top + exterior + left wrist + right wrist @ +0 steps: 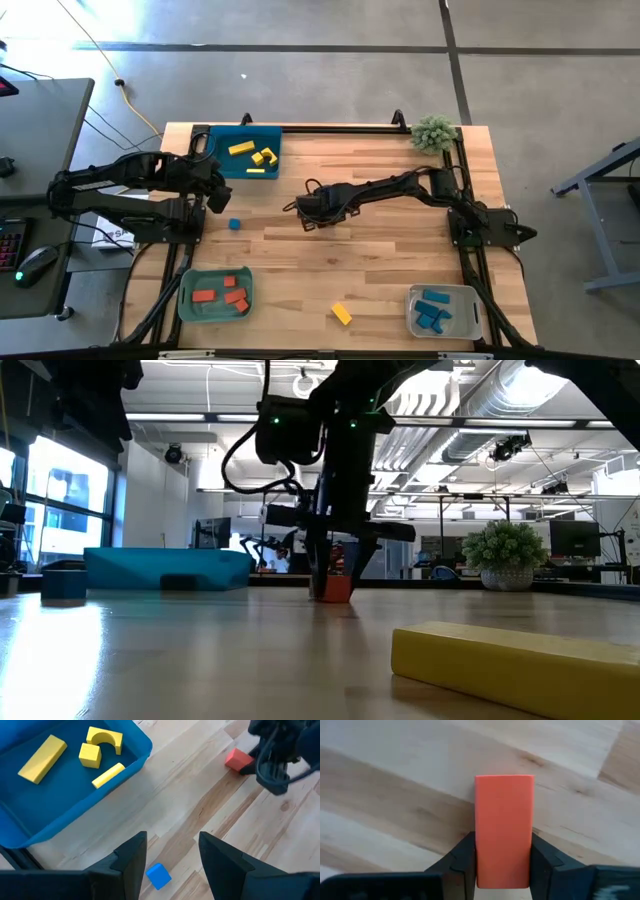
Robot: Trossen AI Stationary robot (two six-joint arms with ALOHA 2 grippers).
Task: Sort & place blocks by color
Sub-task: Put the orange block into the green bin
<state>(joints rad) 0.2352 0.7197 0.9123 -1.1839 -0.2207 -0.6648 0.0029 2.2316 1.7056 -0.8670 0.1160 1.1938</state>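
A red-orange block (504, 830) sits near the middle of the table, with my right gripper (502, 865) shut on it from above. The block also shows in the low view (337, 588) and in the left wrist view (238, 759). In the high view my right gripper (308, 215) covers it. My left gripper (172, 845) hangs open above the table's left side, over a small blue cube (159, 876) that rests on the wood (234, 224). A yellow block (342, 314) lies near the front edge. My right gripper pinches the red-orange block's two long sides (482, 865) between its two fingers, at one end of the block. The fingers (322, 565) point down from above. The block stands with its underside on the table (337, 598).
A blue tray (216, 160) with yellow blocks stands at the far left. A green tray (186, 300) with red blocks is at the near left, and a grey tray (412, 318) with blue blocks at the near right. A small plant (434, 132) is at the far right.
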